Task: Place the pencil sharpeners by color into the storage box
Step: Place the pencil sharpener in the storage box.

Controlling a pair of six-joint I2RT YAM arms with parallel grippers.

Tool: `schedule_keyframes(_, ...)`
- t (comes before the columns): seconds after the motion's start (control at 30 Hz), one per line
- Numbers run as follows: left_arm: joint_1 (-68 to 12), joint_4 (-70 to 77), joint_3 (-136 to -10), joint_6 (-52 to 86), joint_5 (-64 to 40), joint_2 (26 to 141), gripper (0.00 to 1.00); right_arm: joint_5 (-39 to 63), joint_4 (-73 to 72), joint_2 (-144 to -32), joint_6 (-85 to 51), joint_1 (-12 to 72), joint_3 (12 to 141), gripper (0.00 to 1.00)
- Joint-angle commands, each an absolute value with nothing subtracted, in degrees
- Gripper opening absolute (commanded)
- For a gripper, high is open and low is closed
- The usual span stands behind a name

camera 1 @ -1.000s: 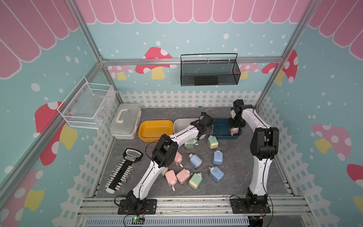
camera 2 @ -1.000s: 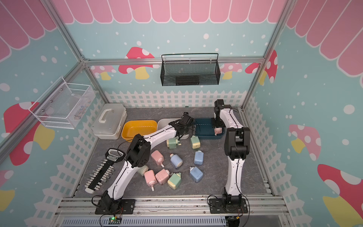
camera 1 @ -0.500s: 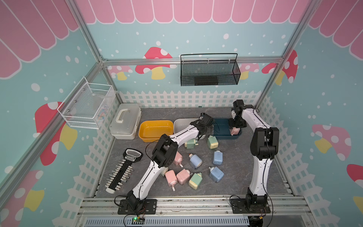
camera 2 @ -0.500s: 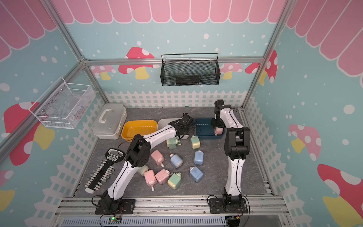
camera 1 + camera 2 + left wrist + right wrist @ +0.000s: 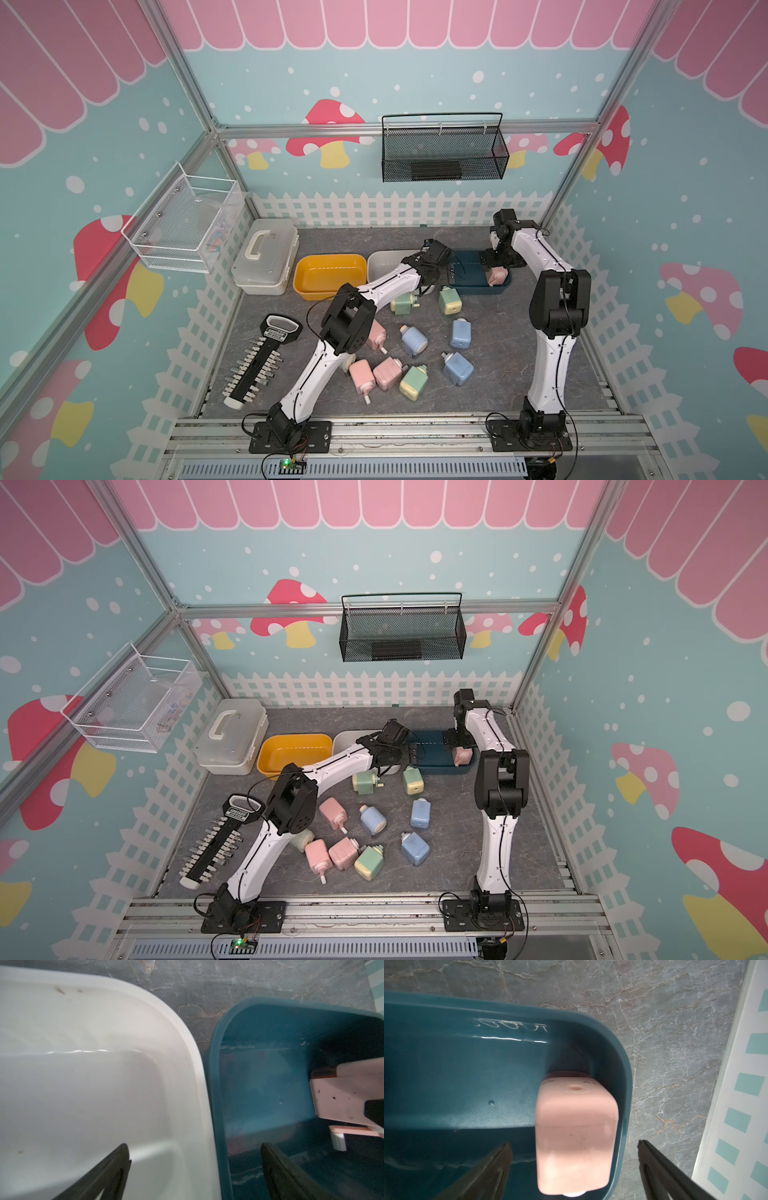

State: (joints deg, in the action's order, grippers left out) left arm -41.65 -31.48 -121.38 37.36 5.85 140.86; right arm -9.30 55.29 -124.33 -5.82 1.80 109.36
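Counting eleven pencil sharpeners (image 5: 413, 340) in both top views: four pink, three blue, four green with cream ends. Counting three open bins in a row at the back of the grey mat (image 5: 498, 374): yellow bin (image 5: 328, 276), white bin (image 5: 384, 266), teal bin (image 5: 478, 289). Finding only one binned so far: the pink sharpener (image 5: 576, 1122), sitting tight in the end corner of the teal bin. Finding the other ten lying loose on the mat in front of the bins: three pink sharpeners (image 5: 360, 376), three blue sharpeners (image 5: 460, 333), four green sharpeners (image 5: 450, 301).

Holding the right gripper (image 5: 574, 1143) over that pink sharpener, jaws wide apart, neither one touching it, gripping nothing. Hovering the left gripper (image 5: 193, 1145) above the side-by-side rims of the white and teal bins, jaws likewise apart and empty.

Comparing with a second ago: spreading the right jaws wider now, with the pink sharpener let go; keeping both arms and all ten loose sharpeners in the same places.

Struggling with one green sharpener (image 5: 302, 839), mostly covered by the left arm's elbow and showing only a pale sliver. Losing most of the pink sharpener past the edge of the left wrist view, its white knob (image 5: 338, 1142) poking out. Losing both grippers' fingertips behind the wrists in the top views.
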Motion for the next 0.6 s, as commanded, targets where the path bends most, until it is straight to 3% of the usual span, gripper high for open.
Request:
schedule_keyframes(0.0, -41.38, -31.65, -120.35, 38.12, 4.09, 137.51, 0.99, -10.32, 55.99, -124.82, -5.8, 1.41, 108.65, 0.96)
schedule_keyframes(0.23, -42.08, -30.97, -117.17, 37.32, 2.0, 133.33, 0.99, -17.01, 56.07, -125.59, -5.29, 1.42, 108.63, 0.95)
schedule_keyframes(0.57, -43.4, -27.21, -106.09, 35.07, 3.95, 122.75, 0.99, -10.15, 55.52, -122.64, -4.04, 1.53, 108.88, 0.96)
